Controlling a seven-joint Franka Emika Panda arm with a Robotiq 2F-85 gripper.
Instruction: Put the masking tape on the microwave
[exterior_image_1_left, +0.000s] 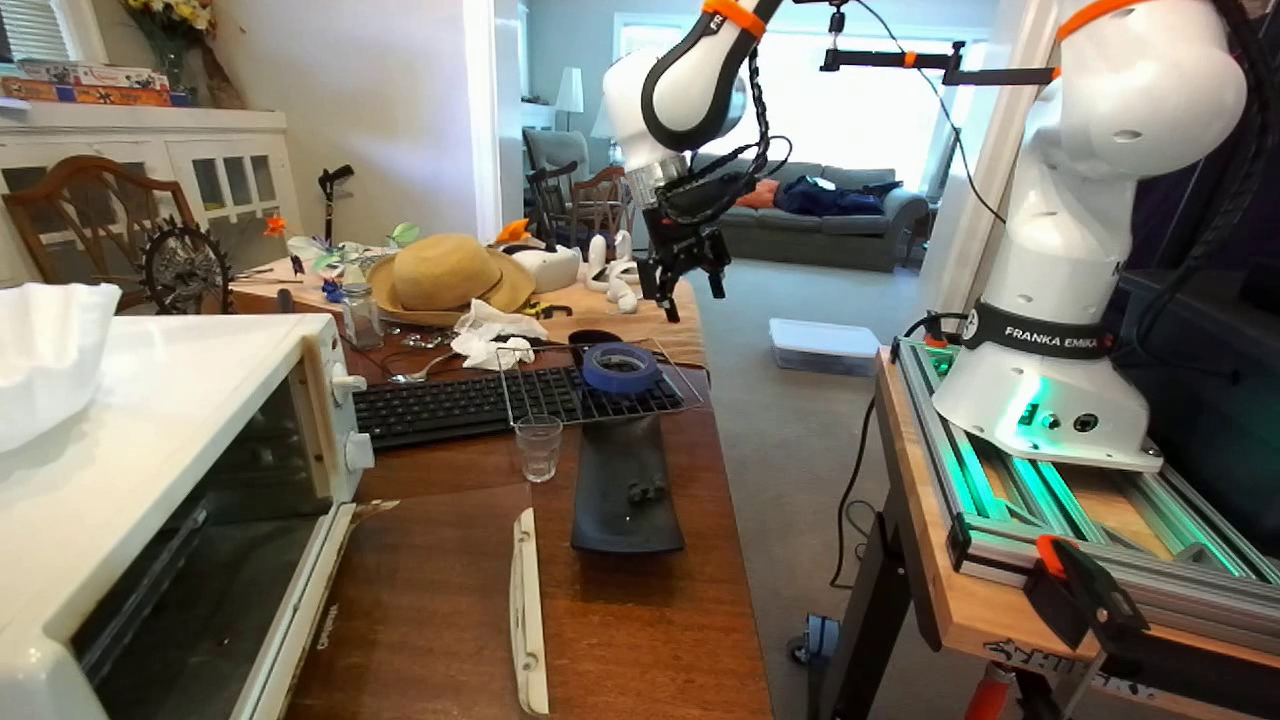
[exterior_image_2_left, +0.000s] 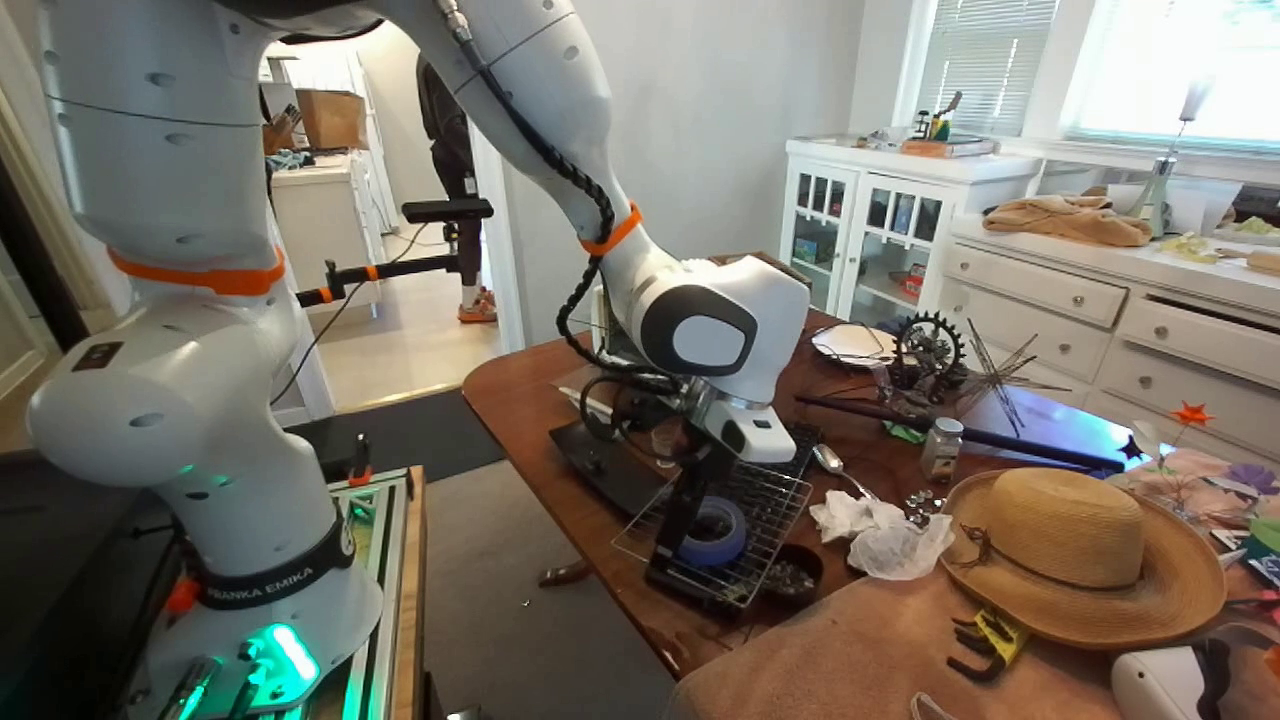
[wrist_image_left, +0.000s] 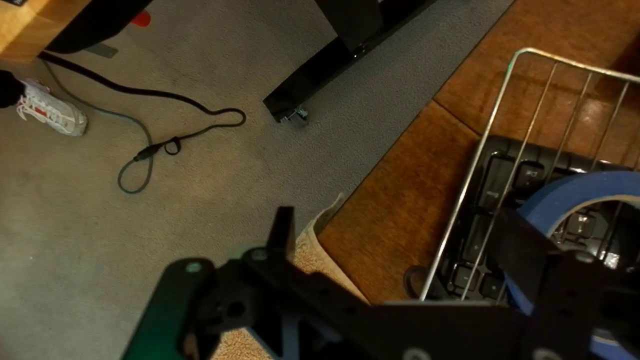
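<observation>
Wooden table (exterior_image_1_left: 640, 630), masking tape (exterior_image_1_left: 622, 382), "FRANKA EMIKA" arm (exterior_image_1_left: 1070, 240)

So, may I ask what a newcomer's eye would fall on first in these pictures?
Most likely the white robot arm, stretched from its green-lit base toward the wooden table. Next, probably the vivid blue masking tape, lying on a wire rack above a black keyboard. In an exterior view, the white microwave looms at the left edge, with a straw hat farther back.
</observation>
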